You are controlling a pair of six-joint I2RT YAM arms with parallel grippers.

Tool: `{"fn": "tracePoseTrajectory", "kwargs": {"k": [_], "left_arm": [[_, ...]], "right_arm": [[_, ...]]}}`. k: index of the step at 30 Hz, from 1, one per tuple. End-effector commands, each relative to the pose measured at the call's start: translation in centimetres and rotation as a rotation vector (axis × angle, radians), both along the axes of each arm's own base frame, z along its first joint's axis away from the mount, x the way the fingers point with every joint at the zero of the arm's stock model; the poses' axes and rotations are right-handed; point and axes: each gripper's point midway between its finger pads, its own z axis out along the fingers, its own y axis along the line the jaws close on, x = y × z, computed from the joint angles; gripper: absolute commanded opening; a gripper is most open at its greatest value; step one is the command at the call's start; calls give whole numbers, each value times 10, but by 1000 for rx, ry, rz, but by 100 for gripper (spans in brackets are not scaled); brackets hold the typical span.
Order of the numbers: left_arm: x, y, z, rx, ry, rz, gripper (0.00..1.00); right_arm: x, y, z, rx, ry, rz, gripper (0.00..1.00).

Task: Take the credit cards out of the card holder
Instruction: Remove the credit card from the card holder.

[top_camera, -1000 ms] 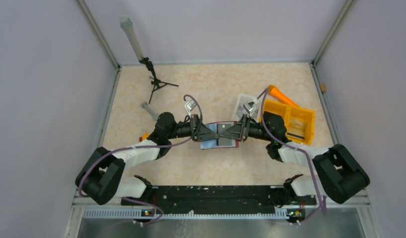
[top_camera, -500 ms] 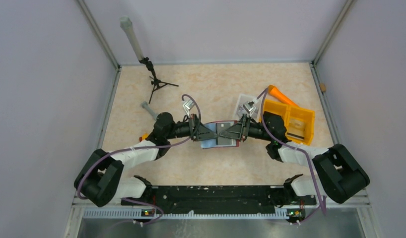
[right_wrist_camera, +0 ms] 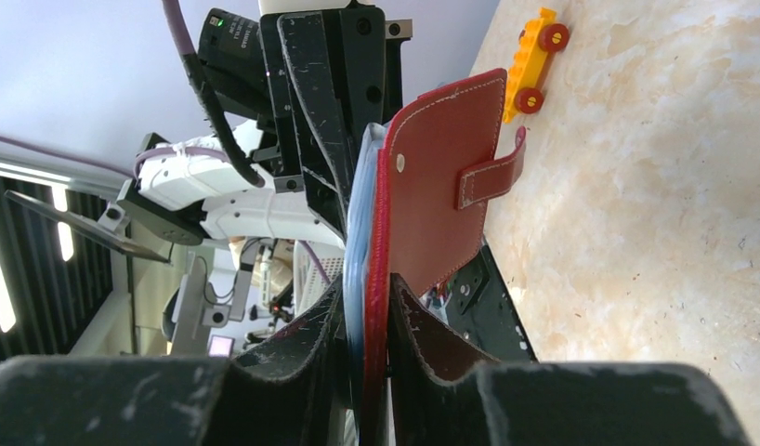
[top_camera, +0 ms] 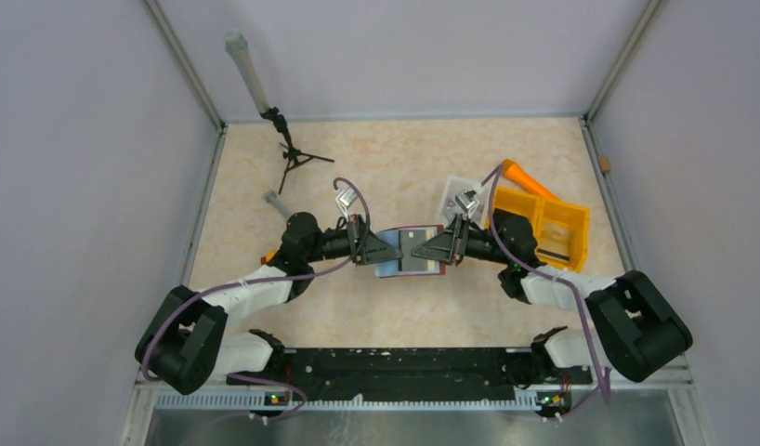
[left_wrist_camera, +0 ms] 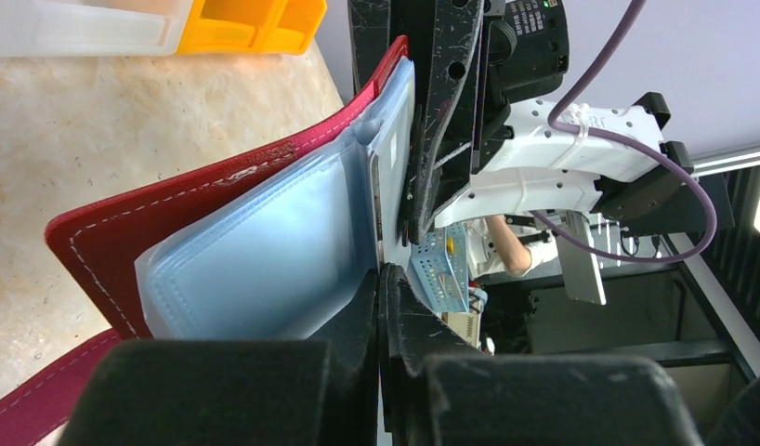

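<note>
Two grippers meet nose to nose at the centre of the overhead view, with the card holder (top_camera: 434, 268) between them above the table (top_camera: 395, 167). My left gripper (top_camera: 398, 251) comes in from the left with its fingers pressed tight together. In its wrist view they close at lower centre on a thin edge beside the pale blue sleeves (left_wrist_camera: 265, 251). I cannot tell whether that edge is a card or plastic. My right gripper (top_camera: 425, 250) reaches in from the right and pinches the card holder. Its wrist view shows one finger on either side of the red cover and sleeves, and the strap tab (right_wrist_camera: 492, 175) sticks out to the right. From above, a grey card (top_camera: 415, 245) shows over the open holder. An orange tray (top_camera: 543, 228) sits at right, with a white tray (top_camera: 458, 193) just beside it.
</note>
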Motion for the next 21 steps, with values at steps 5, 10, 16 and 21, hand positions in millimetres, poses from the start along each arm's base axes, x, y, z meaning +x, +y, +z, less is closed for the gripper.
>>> {"fn": "tracePoseTrajectory", "kwargs": {"k": [5,10,16,21], "left_arm": [[-1,8,2,-6,-48,6,0],[-2,12,1,-1,-47,7,0],[-1,15,0,5,-48,12,0],[-1,14,2,-3,-48,10,0]], "right_arm": [[0,-6,22,46,-88,1,15],[0,-8,22,46,-89,-3,14],[1,-9,22,46,-88,-6,17],[1,-9,21,47,-86,-8,17]]}}
